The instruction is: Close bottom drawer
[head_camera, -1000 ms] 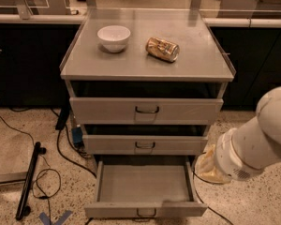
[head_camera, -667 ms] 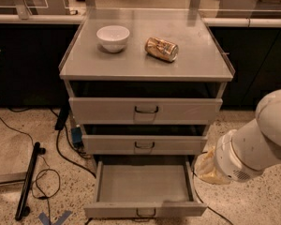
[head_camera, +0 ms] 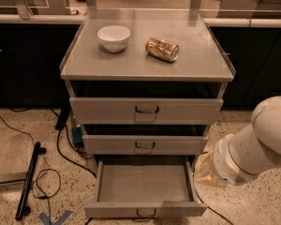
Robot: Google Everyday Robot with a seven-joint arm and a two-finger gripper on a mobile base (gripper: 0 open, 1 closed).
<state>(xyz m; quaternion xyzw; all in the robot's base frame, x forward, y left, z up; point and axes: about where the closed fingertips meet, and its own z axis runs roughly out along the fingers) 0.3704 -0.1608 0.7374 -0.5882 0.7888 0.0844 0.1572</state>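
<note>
The bottom drawer (head_camera: 145, 184) of the grey metal cabinet is pulled far out, an empty shallow tray with a slim front panel and a small dark loop handle (head_camera: 145, 213). The middle drawer (head_camera: 145, 144) and top drawer (head_camera: 146, 110) stand a little way out. My white arm (head_camera: 253, 149) enters from the right, just right of the bottom drawer. The gripper itself shows at the left end of the arm's wrist.
A white bowl (head_camera: 114, 38) and a gold can (head_camera: 162, 49) lying on its side sit on the cabinet top (head_camera: 196, 64). Black cables (head_camera: 61, 149) and a dark bar (head_camera: 28, 182) lie on the speckled floor at left. Dark counters stand behind.
The view is the same; the arm and drawers look unchanged.
</note>
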